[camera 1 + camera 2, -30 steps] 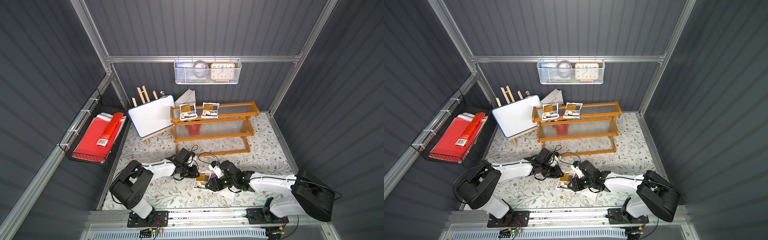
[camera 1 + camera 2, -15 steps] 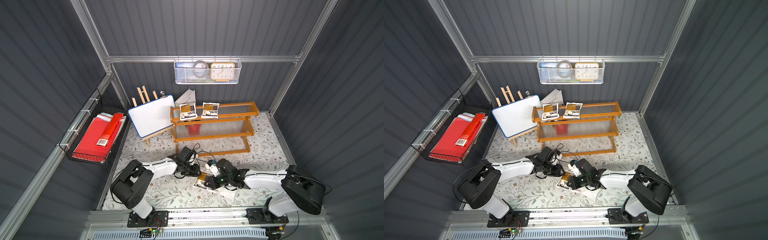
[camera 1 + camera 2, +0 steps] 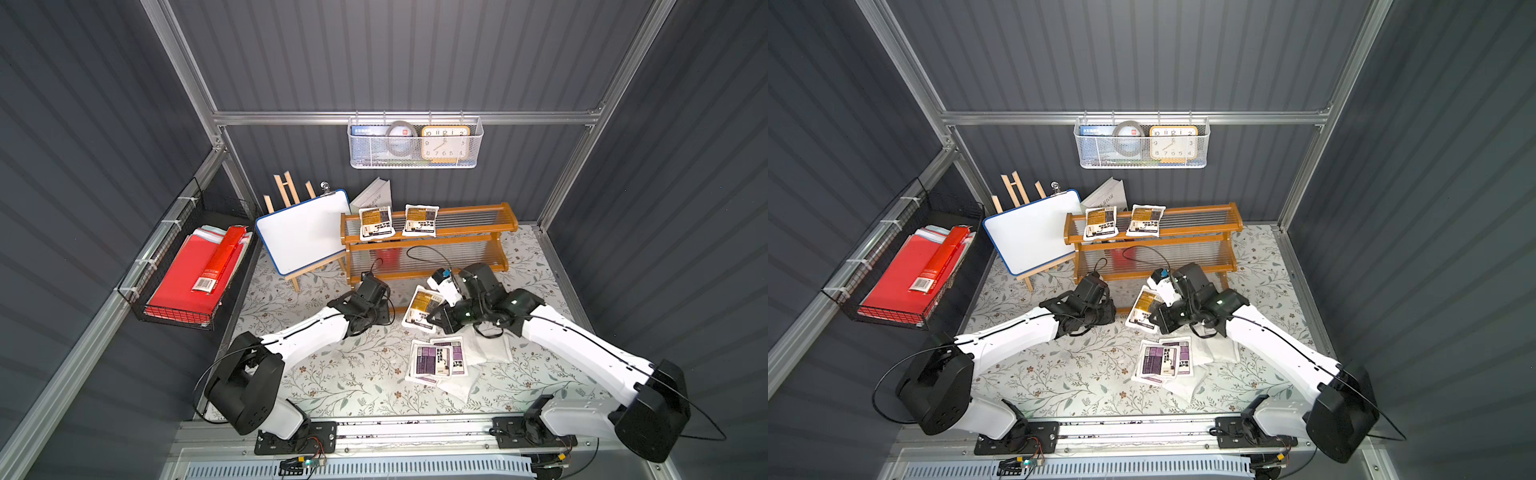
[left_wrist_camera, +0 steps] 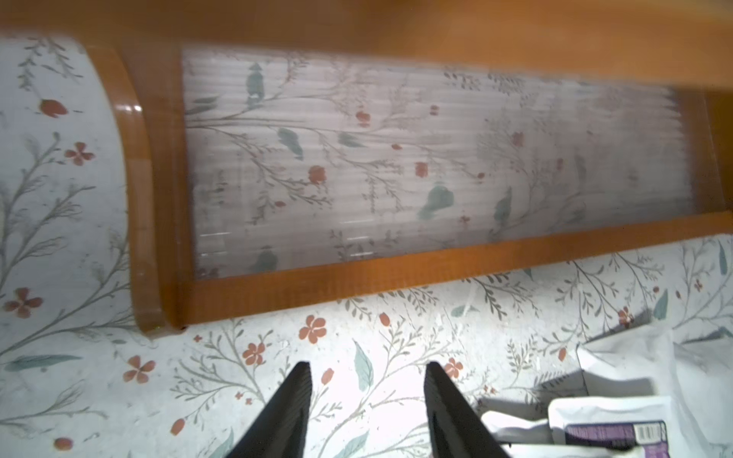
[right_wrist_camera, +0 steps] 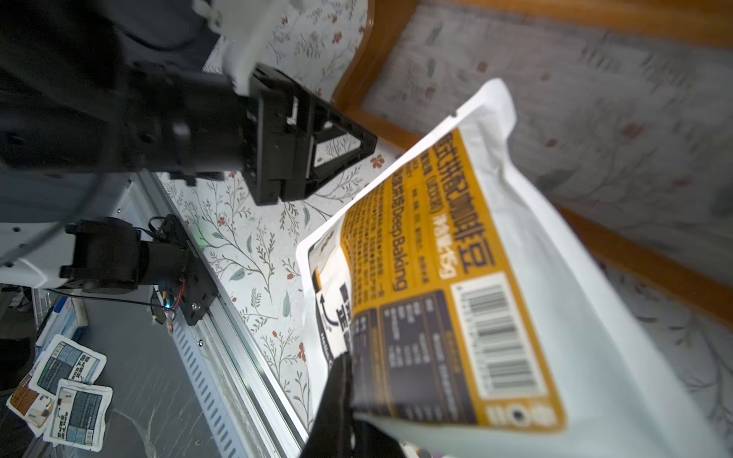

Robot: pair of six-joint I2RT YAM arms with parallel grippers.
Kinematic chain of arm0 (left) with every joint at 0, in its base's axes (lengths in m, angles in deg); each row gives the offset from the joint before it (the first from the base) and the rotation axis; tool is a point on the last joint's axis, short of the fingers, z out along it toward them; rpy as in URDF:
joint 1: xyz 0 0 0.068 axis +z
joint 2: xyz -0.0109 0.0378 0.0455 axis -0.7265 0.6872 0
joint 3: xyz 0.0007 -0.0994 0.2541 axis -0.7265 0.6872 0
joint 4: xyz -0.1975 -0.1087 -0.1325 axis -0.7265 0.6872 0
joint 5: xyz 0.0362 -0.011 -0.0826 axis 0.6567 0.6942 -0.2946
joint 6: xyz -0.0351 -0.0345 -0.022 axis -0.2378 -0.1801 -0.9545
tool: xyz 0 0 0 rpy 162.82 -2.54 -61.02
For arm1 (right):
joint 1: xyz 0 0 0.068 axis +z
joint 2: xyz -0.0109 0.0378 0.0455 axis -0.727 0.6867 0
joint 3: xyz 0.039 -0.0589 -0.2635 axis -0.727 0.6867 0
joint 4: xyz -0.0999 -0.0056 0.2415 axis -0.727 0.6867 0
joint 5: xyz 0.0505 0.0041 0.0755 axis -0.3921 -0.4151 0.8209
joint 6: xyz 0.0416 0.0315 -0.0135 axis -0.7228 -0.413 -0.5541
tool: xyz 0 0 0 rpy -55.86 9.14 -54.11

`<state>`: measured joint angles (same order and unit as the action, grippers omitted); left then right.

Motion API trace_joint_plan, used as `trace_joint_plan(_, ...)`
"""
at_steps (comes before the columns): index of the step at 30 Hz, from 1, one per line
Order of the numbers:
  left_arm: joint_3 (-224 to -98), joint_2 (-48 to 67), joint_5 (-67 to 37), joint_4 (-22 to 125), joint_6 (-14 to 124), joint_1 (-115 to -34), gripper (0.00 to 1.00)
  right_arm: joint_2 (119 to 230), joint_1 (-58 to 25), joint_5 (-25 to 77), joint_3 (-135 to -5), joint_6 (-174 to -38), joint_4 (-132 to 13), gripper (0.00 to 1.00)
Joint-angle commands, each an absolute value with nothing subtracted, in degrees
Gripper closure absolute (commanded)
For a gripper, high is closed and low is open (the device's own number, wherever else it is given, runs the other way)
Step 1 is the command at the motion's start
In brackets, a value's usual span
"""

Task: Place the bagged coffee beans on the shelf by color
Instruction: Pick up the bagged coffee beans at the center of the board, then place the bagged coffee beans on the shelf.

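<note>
R end effector (image 3: 436, 321) clamped on white pouch w/ orange-brown label (image 3: 422, 308), frame ctr, held just in front of stepped orange-brown wooden shelf (image 3: 345, 249), bottom tier. L end effector (image 4: 367, 370) released, empty, over floral bench (image 4: 119, 396).

left gripper (image 4: 368, 366) parted, right gripper (image 5: 352, 386) clamped

The shelf (image 3: 345, 232) is orange-brown, the orange-labelled pouch (image 3: 422, 309) and purple-labelled pouches (image 3: 434, 361) white, the mat (image 3: 353, 374) pale floral.

"Deep Baking" on orange-label pouch (image 5: 436, 277), hour numerals on clock (image 3: 444, 143)
</note>
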<state>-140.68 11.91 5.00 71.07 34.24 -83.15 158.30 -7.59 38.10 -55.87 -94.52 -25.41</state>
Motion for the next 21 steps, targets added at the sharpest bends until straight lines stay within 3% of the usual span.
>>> trace_joint_plan(1,-141.1,11.5,7.7,72.0,32.5,-82.0,0.49,156.5,-8.6,37.3,-63.7,-88.0,-16.9,1.0)
trace_joint_plan(6,-140.8,12.5,7.3,71.6,32.5,-81.6,0.5,155.4,-12.3,32.2,-76.3,-80.6,-12.3,1.0)
trace_joint_plan(15,-138.7,9.8,7.6,71.2,31.4,-81.4,0.49,155.6,-18.7,15.7,-83.6,-75.0,-26.1,1.0)
trace_joint_plan(21,-138.8,9.1,8.3,71.4,31.3,-81.3,0.49,160.7,-22.2,19.6,-89.1,-75.5,-26.2,1.0)
